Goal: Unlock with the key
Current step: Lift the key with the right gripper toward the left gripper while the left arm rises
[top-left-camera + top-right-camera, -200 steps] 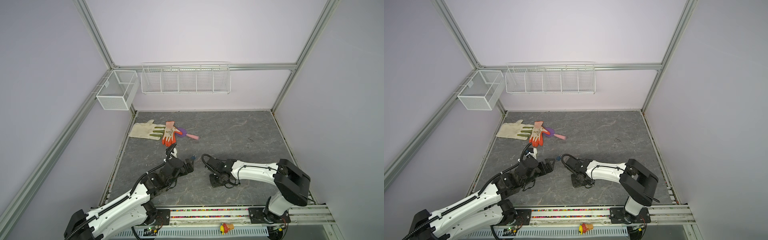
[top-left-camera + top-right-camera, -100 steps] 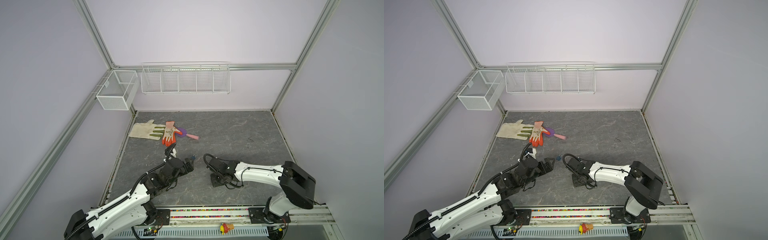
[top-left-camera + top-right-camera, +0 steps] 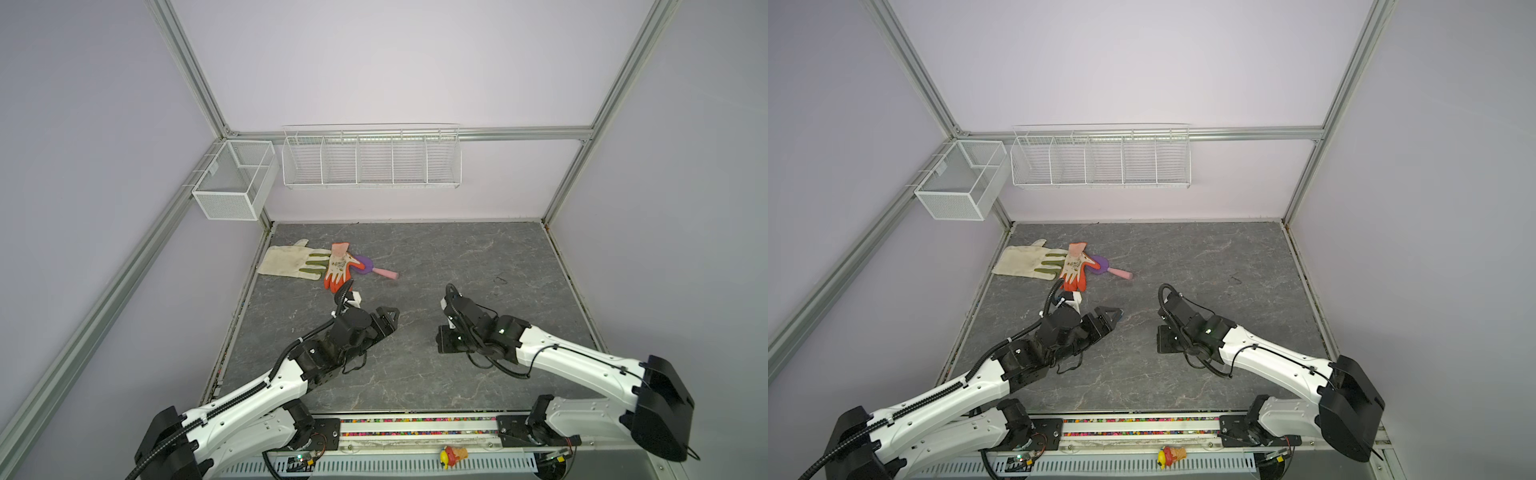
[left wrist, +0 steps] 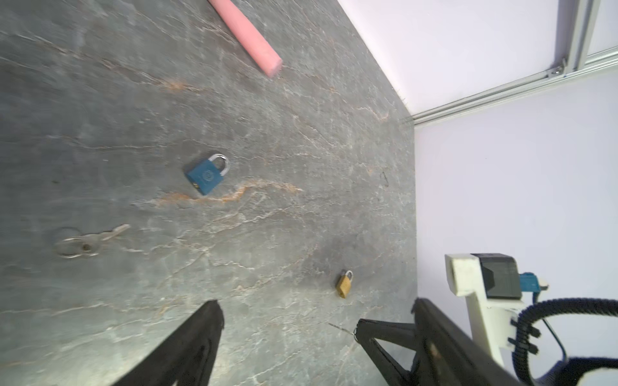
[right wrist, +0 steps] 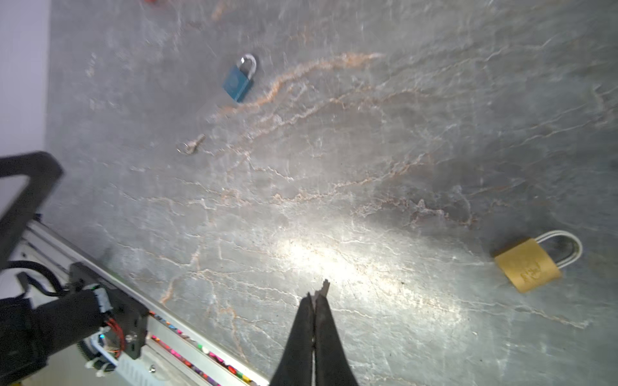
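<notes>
A small silver key [image 5: 325,286] sticks out past the tips of my right gripper [image 5: 314,297], which is shut on it well above the table. The same key [image 4: 337,327] shows thin and edge-on in the left wrist view. A blue padlock [image 4: 207,175] [image 5: 239,80] lies flat ahead of my left gripper [image 4: 316,303], which is open and holds nothing. A brass padlock [image 5: 526,264] [image 4: 344,284] lies beside the right gripper. A second key on a ring [image 4: 87,240] [image 5: 190,145] rests on the table near the blue padlock. In both top views the grippers [image 3: 390,318] [image 3: 442,343] face each other.
Two gloves [image 3: 316,264] and a purple brush with a pink handle [image 3: 384,273] lie at the back left of the grey table [image 3: 478,257]. Wire baskets [image 3: 370,156] hang on the back wall. The rail [image 3: 415,424] runs along the front edge.
My right arm has lifted its gripper and moved it a little toward the back, and its jaws have closed fully. The left arm has hardly moved.
</notes>
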